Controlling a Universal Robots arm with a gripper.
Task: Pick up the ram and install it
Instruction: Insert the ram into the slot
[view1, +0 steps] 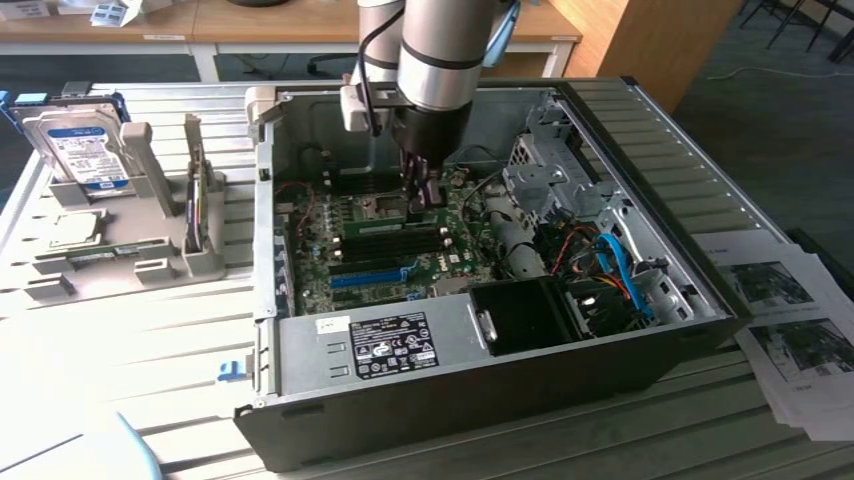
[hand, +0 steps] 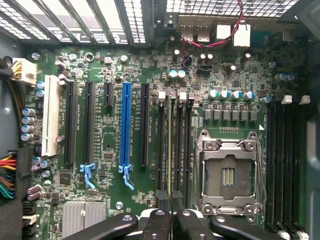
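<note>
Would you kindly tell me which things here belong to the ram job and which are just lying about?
Job: gripper, shut on the ram; memory slots; motherboard.
Lying about: hard drive; papers; grey holder.

the computer case (view1: 694, 170) lies with its open side up, so straight down is the one easy way in. the hand (view1: 424, 200) is deep in there, pinching the ram (hand: 170, 150) edge-on over the black memory slots (hand: 178, 140), with neighbours tight on both sides. the drive cage (view1: 547, 165) and a cable tangle (view1: 617, 270) crowd the exterior view's right, and a silver power supply (view1: 527, 315) blocks the near side. the cpu socket (hand: 230, 172) sits low just beside the slots, and the blue slot (hand: 125, 125) stands further off.
</note>
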